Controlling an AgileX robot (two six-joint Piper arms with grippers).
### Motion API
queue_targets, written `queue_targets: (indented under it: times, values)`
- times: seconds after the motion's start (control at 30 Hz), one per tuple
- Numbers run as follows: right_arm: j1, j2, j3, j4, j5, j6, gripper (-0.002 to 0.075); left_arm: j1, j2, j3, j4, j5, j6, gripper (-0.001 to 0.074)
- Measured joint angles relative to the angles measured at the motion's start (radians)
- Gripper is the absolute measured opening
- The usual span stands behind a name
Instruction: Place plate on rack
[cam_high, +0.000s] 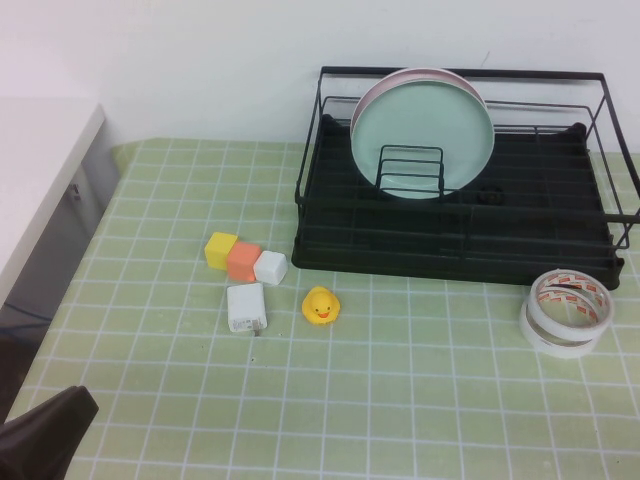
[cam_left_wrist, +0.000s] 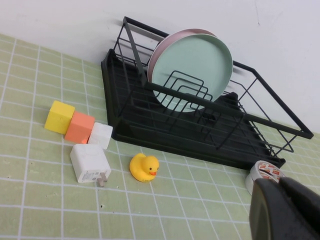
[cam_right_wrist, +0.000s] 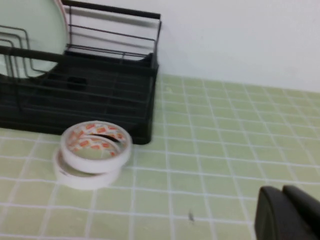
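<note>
Standing upright in the rack (cam_high: 455, 215), mint-green plate (cam_high: 425, 135), leaning back against a pale pink plate (cam_high: 372, 92) tucked right behind it. Propped by the small wire dividers (cam_high: 410, 170) crossing its lower front, rim resting down toward the black tray base. Same stack showing up in the left wrist view too, green plate (cam_left_wrist: 192, 75) in front, pink plate (cam_left_wrist: 172, 40) peeking out behind, all inside the rack (cam_left_wrist: 200, 125).

Sitting on the green checked bench (cam_high: 400, 400) in front of the rack's left corner: a row of three little blocks touching each other, yellow block (cam_high: 220, 249), orange block (cam_high: 243, 260), white block (cam_high: 270, 267). Lying just below those, a white charger plug (cam_high: 246, 307), and just beside it a yellow rubber duck (cam_high: 320, 305). Over near the rack's right front corner, two tape rolls (cam_high: 567, 312) stacked one on the other.

Hanging well back from everything, left gripper (cam_left_wrist: 285, 210), clenched tight and carrying nothing, only a dark bit of that arm poking into the high view's near left corner. Hovering over bare bench out past the tape rolls (cam_right_wrist: 93, 152), right gripper (cam_right_wrist: 287, 212), also clamped closed with nothing in it.
</note>
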Motion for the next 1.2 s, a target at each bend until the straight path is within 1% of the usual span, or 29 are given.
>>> queue_targets:
  times: [0.23,0.3,0.37,0.57,0.63,0.77,0.83,0.97,1.2]
  values:
    - [0.178,0.000,0.004,-0.007,-0.050,0.031,0.0000,0.000,0.000,0.000,0.000,0.000,0.000,-0.0001]
    - [0.205,0.000,0.004,-0.007,-0.048,0.035,0.0000,0.000,0.000,0.000,0.000,0.000,0.000,-0.0001]
    - [0.211,0.000,0.004,-0.007,-0.045,0.038,0.0000,0.000,0.000,0.000,0.000,0.000,0.000,-0.0001]
    - [0.194,0.000,0.004,-0.016,0.070,0.046,0.0000,0.000,0.000,0.000,0.000,0.000,0.000,-0.0001]
    - [0.160,0.000,0.004,-0.031,0.087,0.046,0.0000,0.000,0.000,0.000,0.000,0.000,-0.002,-0.0001]
    - [0.053,0.000,0.002,-0.043,0.095,0.046,0.0000,0.000,0.000,0.000,0.000,0.000,-0.003,-0.0001]
    - [0.027,0.000,0.002,-0.043,0.095,0.046,0.0000,0.000,0.000,0.000,0.000,0.000,-0.003,-0.0001]
    - [0.020,0.000,0.000,-0.043,0.098,0.073,0.0000,0.000,0.000,0.000,0.000,0.001,-0.003,-0.0001]
    - [0.052,0.000,0.000,-0.043,0.102,0.144,-0.0001,0.000,0.000,0.000,0.000,0.001,-0.003,-0.0001]
